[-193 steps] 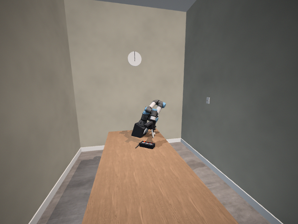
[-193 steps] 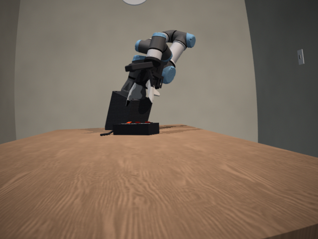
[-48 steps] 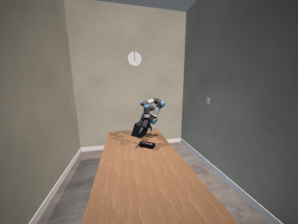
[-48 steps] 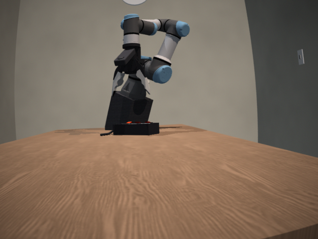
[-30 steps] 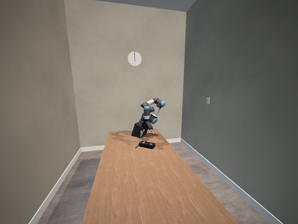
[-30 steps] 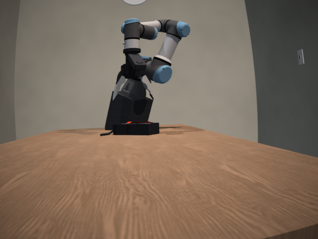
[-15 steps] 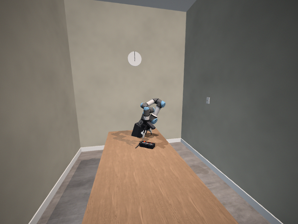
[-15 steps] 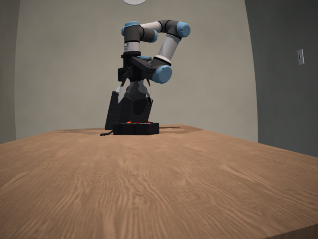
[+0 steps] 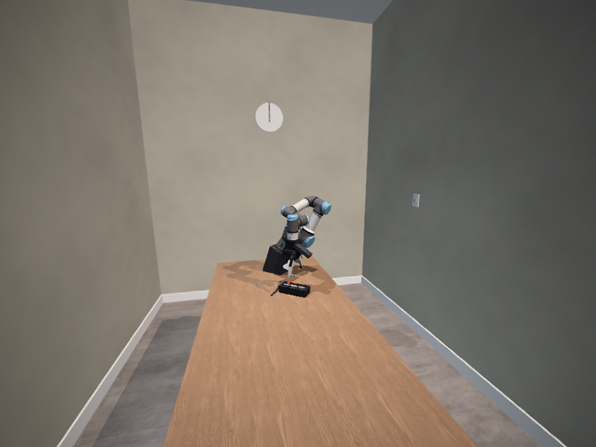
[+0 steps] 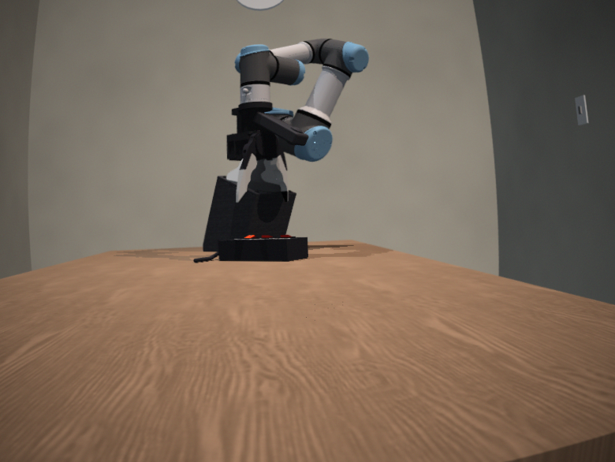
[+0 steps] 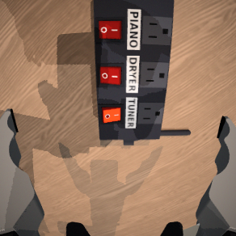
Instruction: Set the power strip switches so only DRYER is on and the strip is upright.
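Observation:
A black power strip [image 11: 131,69] lies face up on the wooden table, with three red rocker switches labelled PIANO [image 11: 110,29], DRYER [image 11: 110,75] and TUNER [image 11: 111,115]. The TUNER switch glows brighter orange-red; PIANO and DRYER look darker. A short black cord stub [image 11: 174,132] sticks out at the TUNER end. My gripper [image 11: 119,113] hangs above the strip's TUNER end, fingers wide open and empty. The strip also shows in the top view [image 9: 293,288] and in the exterior view [image 10: 262,247], with the gripper [image 10: 262,191] well above it.
The arm's black base block [image 10: 247,214] stands just behind the strip. The long wooden table [image 9: 296,375] stretches toward the cameras. Walls enclose the room on three sides.

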{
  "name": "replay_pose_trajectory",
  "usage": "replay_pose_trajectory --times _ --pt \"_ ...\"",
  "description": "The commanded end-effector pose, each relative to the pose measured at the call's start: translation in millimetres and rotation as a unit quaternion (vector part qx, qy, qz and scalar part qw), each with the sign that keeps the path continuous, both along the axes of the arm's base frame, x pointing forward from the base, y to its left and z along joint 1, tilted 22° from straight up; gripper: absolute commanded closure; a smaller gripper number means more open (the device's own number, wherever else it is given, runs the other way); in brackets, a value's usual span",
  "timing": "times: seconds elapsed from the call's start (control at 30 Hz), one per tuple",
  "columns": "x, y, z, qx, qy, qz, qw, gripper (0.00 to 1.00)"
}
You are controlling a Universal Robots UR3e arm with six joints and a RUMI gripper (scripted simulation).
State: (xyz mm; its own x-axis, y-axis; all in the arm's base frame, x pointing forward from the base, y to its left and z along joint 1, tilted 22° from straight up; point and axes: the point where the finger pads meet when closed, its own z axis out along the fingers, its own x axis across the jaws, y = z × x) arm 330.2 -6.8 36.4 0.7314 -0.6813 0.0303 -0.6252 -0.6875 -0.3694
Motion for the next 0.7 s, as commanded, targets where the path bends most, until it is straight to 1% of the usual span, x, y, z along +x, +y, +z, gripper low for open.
replay_pose_trajectory --times 0.0,0.33,0.37,0.67 --pt "-0.3 0.2 -0.4 -0.005 -0.006 0.015 1.0 0.0" --pt "-0.5 0.5 -0.7 -0.006 -0.007 0.02 1.0 0.0" --pt "-0.5 0.5 -0.7 -0.006 -0.007 0.02 1.0 1.0" --pt "-0.5 0.5 -0.7 -0.006 -0.007 0.02 1.0 1.0"
